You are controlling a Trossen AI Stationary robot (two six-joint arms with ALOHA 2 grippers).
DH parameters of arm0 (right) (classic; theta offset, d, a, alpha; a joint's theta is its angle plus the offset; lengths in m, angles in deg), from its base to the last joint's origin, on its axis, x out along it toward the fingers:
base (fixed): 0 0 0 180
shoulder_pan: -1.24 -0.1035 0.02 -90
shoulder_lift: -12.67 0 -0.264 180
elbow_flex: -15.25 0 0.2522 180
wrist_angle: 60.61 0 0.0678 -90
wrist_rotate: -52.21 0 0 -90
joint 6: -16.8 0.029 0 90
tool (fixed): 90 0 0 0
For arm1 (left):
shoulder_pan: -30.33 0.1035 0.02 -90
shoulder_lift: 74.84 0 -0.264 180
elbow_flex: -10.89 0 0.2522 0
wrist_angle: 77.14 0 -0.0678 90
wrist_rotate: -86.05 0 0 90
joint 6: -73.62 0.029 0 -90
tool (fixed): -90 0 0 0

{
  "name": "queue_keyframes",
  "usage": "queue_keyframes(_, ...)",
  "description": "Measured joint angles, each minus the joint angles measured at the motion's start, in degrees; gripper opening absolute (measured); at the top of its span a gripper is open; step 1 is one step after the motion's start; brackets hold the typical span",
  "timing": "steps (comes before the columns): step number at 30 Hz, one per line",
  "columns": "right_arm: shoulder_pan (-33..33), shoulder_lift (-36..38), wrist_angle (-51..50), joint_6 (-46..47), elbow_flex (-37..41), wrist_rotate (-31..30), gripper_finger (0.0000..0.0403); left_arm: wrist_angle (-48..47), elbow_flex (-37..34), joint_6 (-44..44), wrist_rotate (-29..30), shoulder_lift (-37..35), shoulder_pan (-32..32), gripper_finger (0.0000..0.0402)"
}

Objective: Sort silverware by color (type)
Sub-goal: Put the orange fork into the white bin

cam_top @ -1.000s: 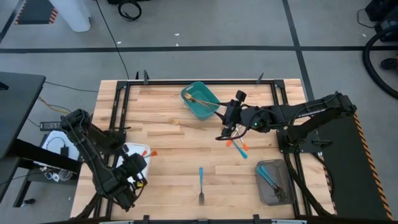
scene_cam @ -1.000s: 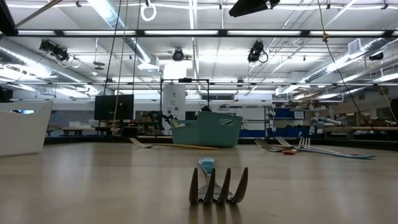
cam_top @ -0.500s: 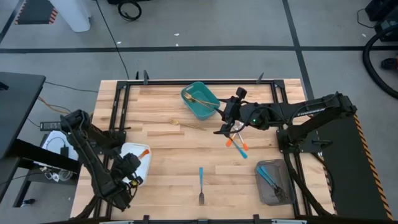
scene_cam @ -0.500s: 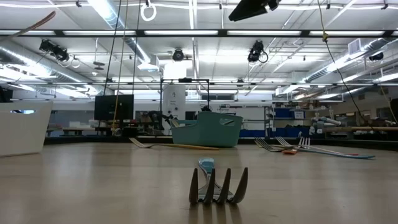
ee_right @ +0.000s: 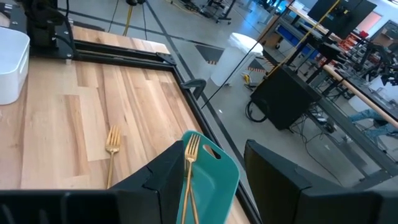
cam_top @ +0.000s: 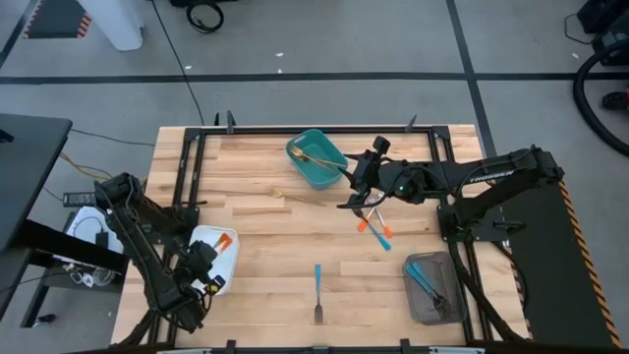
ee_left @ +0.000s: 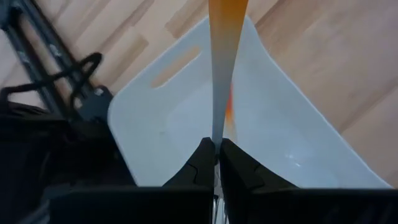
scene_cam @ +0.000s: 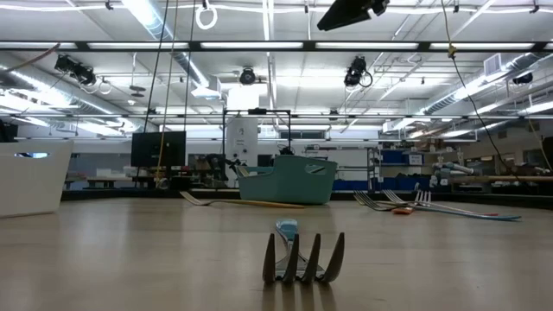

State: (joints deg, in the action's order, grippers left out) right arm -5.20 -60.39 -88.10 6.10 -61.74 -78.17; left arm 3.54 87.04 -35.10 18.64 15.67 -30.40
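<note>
My left gripper (cam_top: 201,268) sits at the table's near left, over the white tray (cam_top: 222,262), and is shut on an orange-handled utensil (cam_top: 225,239). My right gripper (cam_top: 357,187) is open and hovers just right of the teal bin (cam_top: 316,160), which holds a gold fork (ee_right: 192,148). A second gold fork (cam_top: 295,198) lies flat on the wood left of that gripper. Two orange-handled forks (cam_top: 373,225) lie crossed near it. A blue-handled fork (cam_top: 317,292) lies toward the near edge, tines toward that edge. My left gripper (ee_left: 216,149) pinches the utensil's pale metal shank (ee_left: 216,127) between its two fingertips. The utensil runs straight on from the fingers, and its orange handle (ee_left: 227,18) reaches out over the white tray (ee_left: 186,112). Whether any part rests on the tray, I cannot tell.
A grey tray (cam_top: 433,287) with blue-handled utensils stands at the near right. Black frame rails border the table's left, far and right sides. Bare wood stretches between the white tray and the blue fork.
My left gripper has drawn back toward the near-left corner with the orange-handled utensil, uncovering more of the white tray. My right gripper has shifted a little toward the far edge, closer to the teal bin.
</note>
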Motion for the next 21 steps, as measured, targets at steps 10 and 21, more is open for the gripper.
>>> queue_keyframes(10, 0.2, 0.0, 0.6, -1.1, 0.0, 0.0, 0.0173, 6.4, -6.3, -0.2, -2.1, -5.1, 1.1, 0.0016)
queue_keyframes(21, 0.2, 0.0, 0.8, -1.1, 0.0, 1.2, 0.0173, 10.8, -9.5, 3.8, -8.1, -9.9, 3.7, 0.0016)
